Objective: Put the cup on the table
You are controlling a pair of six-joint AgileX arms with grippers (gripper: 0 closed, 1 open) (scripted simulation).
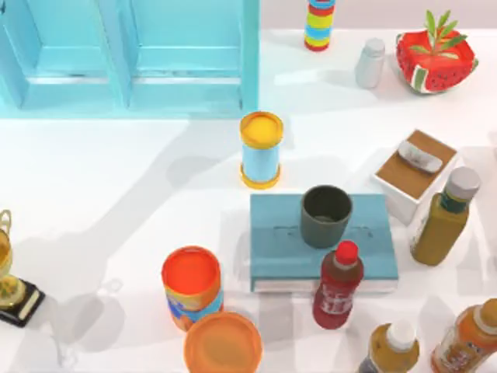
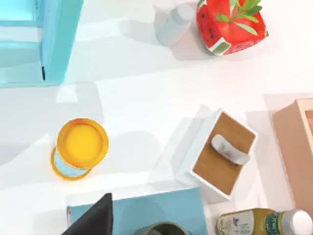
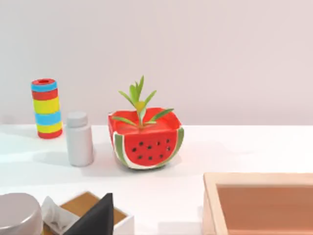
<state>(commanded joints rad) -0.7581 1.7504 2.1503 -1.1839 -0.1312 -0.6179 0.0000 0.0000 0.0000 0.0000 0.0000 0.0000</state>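
A dark fingertip of the left gripper (image 2: 93, 218) hangs above the teal-blue book's (image 1: 322, 242) left end; whether its fingers are spread or closed cannot be told. Just beside it, the dark grey-green cup (image 1: 326, 216) stands upright on the book, raised off the white table (image 1: 116, 202), so it probably needs lifting clear. The yellow-lidded blue can (image 1: 261, 149) stands just beyond. The right gripper (image 3: 95, 218) waits far right, by the wood-topped box (image 1: 414, 171).

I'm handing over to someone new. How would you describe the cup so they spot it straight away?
Find the teal-blue book lying flat at the table's centre-right in the top view. The cup stands upright on the book, near its middle. Unlike the yellow-lidded can behind it and the red-capped bottle in front, it is plain dark grey-green, open-topped and handleless.
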